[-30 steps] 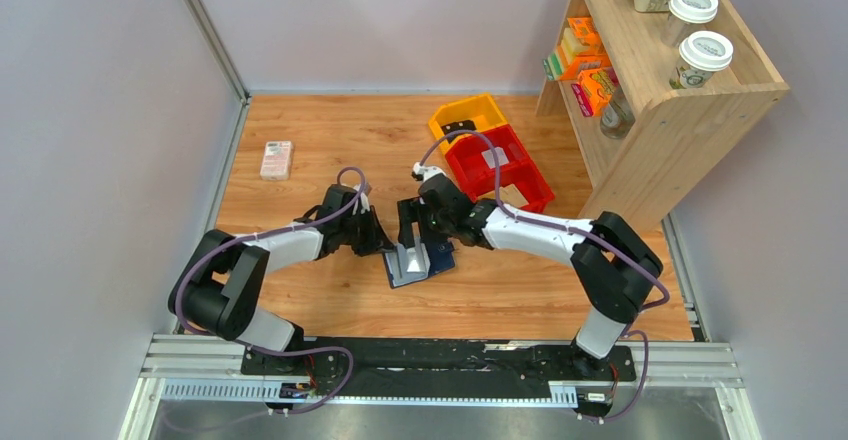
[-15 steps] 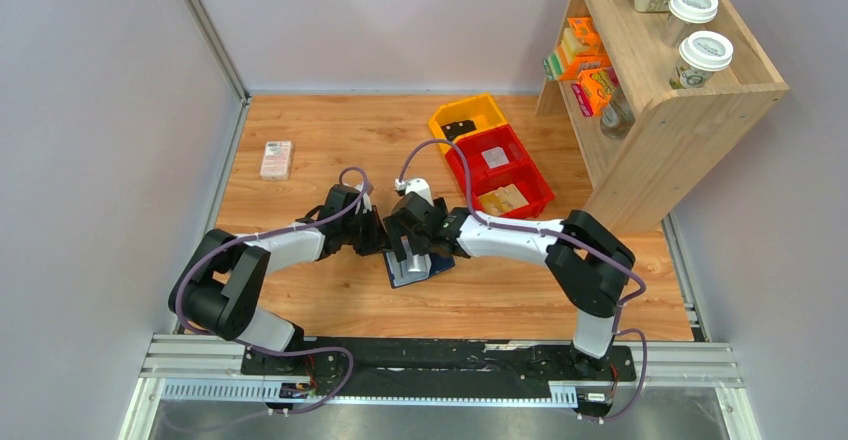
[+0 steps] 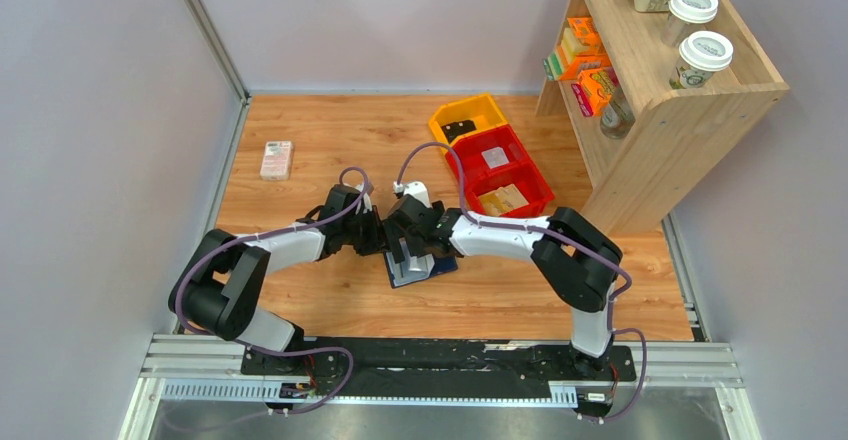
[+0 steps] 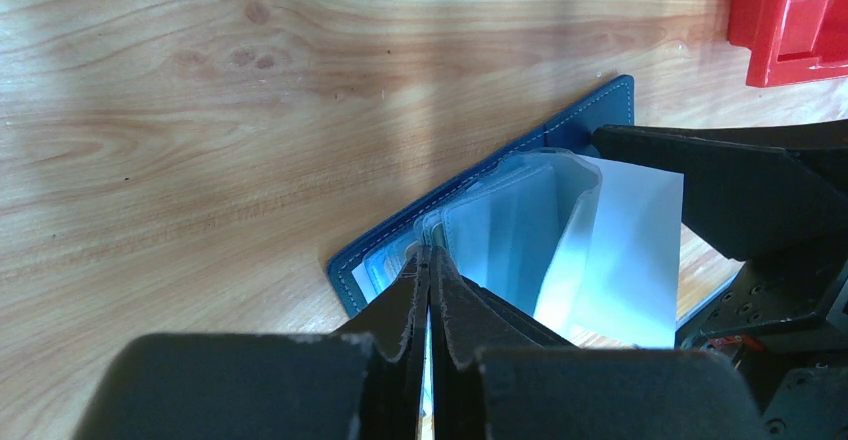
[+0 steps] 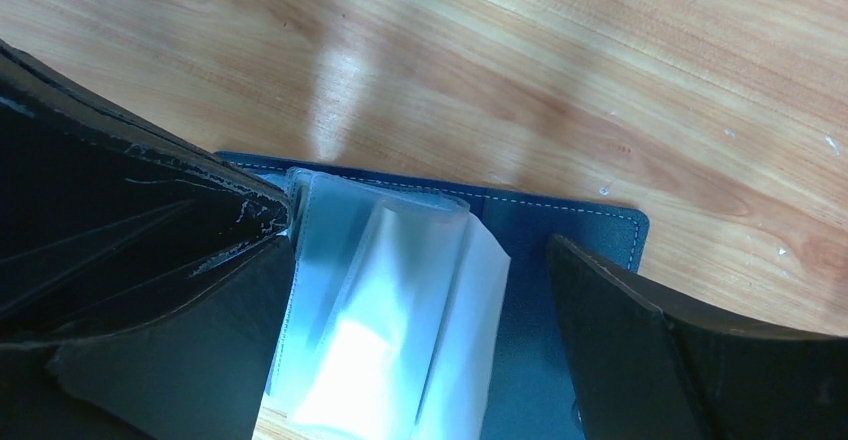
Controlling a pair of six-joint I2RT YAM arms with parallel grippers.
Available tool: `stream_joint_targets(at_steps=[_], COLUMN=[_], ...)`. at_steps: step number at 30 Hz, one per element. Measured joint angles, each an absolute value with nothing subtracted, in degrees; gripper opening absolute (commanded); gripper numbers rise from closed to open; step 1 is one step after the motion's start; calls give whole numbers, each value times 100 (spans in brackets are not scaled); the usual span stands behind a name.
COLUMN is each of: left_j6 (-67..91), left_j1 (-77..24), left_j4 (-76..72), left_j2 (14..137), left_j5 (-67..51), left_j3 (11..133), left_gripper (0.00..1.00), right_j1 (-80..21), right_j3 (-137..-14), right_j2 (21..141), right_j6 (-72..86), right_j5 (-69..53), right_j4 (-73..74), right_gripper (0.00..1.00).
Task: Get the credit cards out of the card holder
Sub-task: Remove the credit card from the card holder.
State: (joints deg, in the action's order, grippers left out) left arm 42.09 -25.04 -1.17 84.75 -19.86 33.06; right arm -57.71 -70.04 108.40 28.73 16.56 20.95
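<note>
The card holder [image 3: 436, 263] lies open on the wooden table, navy cover down, pale blue-grey pockets [image 5: 390, 300] fanned upward. My left gripper [image 3: 384, 241] is at its left edge. In the left wrist view its jaws [image 4: 428, 258] are pressed together at the pocket mouths [image 4: 500, 240], pinching a thin pale edge that looks like a credit card. Another card edge [image 4: 385, 268] shows in a pocket beside them. My right gripper [image 3: 408, 247] is open right above the holder. Its fingers [image 5: 160, 300] straddle the pockets, with the navy cover [image 5: 560, 230] between and beyond them.
A pink-white box [image 3: 276, 159] lies at the far left. A yellow bin [image 3: 468, 115] and a red bin [image 3: 500, 170] stand behind the holder, and the red bin also shows in the left wrist view [image 4: 790, 20]. A wooden shelf [image 3: 660, 90] stands at the right.
My right gripper has come down over the card holder, close to my left gripper. The left arm and the holder have stayed in place.
</note>
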Motion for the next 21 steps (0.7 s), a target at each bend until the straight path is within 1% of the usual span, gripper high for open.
stream_joint_targets(at_steps=[8, 14, 21], left_j6=[4206, 4180, 4150], left_j1=[-2506, -2517, -2541], left_j4=[-119, -80, -56], left_j2=[8475, 8475, 8484], left_j5=[-1935, -1872, -1798], left_j3=[3315, 3339, 3365], left_gripper=[3, 2, 1], right_j1=[-5774, -5791, -5800], right_j3=[-7282, -7400, -7432], right_j2=[10975, 11006, 10993], right_j6=[2908, 2915, 2950], right_j5=[1743, 2086, 2491], right_j4=[2414, 2676, 2893], right_gripper=[99, 96, 95])
